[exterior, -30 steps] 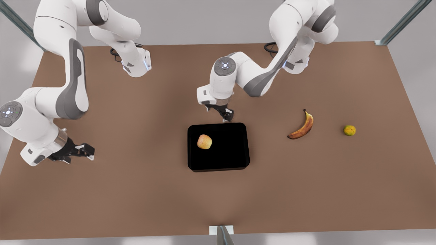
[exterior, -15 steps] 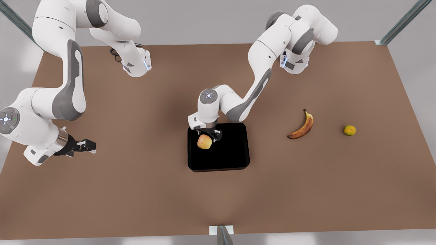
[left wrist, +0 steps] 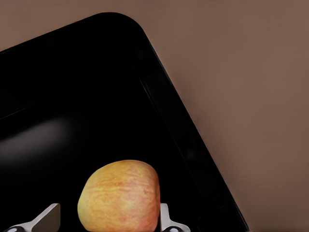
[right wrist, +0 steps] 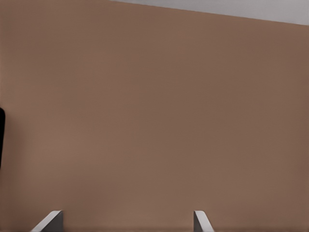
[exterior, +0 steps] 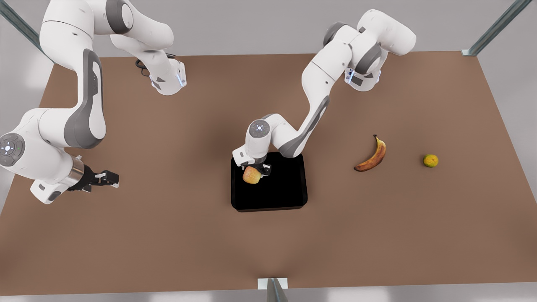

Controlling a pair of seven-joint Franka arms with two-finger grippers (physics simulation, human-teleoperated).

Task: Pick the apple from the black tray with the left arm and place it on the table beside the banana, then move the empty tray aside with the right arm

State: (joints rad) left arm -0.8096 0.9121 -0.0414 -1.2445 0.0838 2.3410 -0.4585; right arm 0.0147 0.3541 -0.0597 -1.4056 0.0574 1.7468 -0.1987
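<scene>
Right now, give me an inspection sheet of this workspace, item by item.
Surface: brown table, flat and plain.
Job's things: apple sits in the black tray, toward the tray's corner on the front view's left; banana lies on the table at the front view's right, apart from the tray.
Clutter: small green-yellow fruit beyond the banana.
Grippers: left gripper is low over the apple, jaws open and straddling it, one finger close beside the fruit. Right gripper waits above bare table at the front view's left, jaws open.
Cables: black cable at an arm base, another at the other.
Surroundings: grey wall, metal frame struts at the corners.
</scene>
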